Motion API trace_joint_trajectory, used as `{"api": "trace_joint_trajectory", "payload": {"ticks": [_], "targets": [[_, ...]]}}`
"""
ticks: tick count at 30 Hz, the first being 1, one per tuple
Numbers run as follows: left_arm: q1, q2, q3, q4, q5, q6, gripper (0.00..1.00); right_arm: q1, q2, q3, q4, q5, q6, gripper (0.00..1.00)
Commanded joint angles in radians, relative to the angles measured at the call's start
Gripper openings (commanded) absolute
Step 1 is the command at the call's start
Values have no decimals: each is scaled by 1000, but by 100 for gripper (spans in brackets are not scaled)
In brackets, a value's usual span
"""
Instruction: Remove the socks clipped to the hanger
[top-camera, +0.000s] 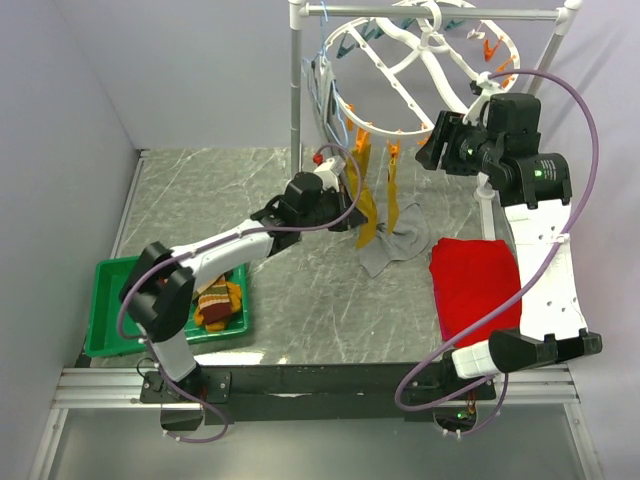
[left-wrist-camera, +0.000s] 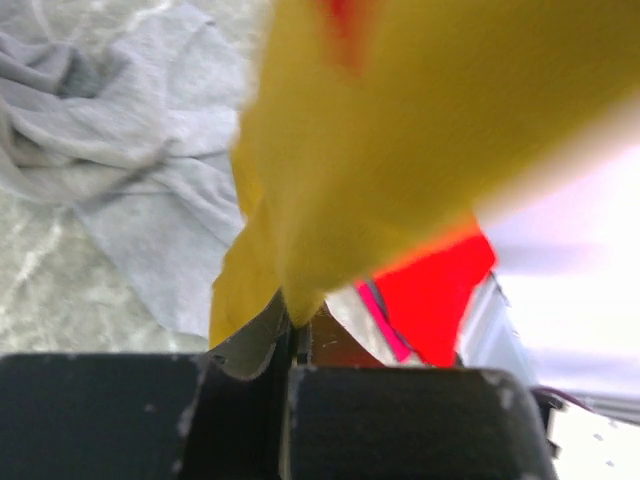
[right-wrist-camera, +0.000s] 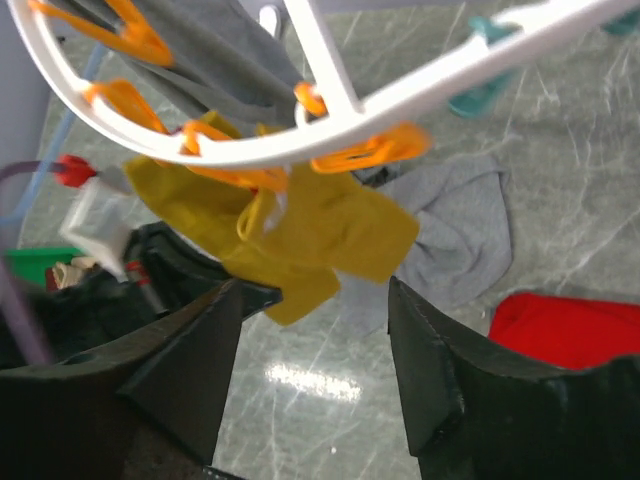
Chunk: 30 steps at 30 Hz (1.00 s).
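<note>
Left gripper (left-wrist-camera: 290, 365) closed tight on a mustard sock (left-wrist-camera: 400, 150), centre of the top view | right gripper (right-wrist-camera: 315, 290) fingers spread, empty, under the hanger (right-wrist-camera: 450, 85) rim, upper right | sock hangs from an orange clip (top-camera: 362, 138)

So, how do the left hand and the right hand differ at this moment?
The left hand is shut on a mustard sock; the right hand is open and grips nothing. The left hand sits below the rim of the hanger, at the hanging sock; the right hand is beside the rim itself. Both are black and close to the hanger.
</note>
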Motion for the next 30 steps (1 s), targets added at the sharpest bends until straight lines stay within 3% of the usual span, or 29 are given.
{"api": "trace_joint_trajectory", "payload": {"ticks": [1,5,14,21,30], "targets": [[-34,-131,-11,-2,25,-19,1,-5,-44,-9,-41,21,33,68],[-68,-166,-21,-2,31,-31,1,29,-58,26,-78,29,56,68],[-148,-214,-80,50,-1,-99,1,277,-18,184,-207,305,208,65],[-202,-214,-76,38,-42,-125,1,417,2,163,-136,408,358,65],[-252,-174,-41,14,-80,-152,1,504,140,226,-132,598,352,61]]}}
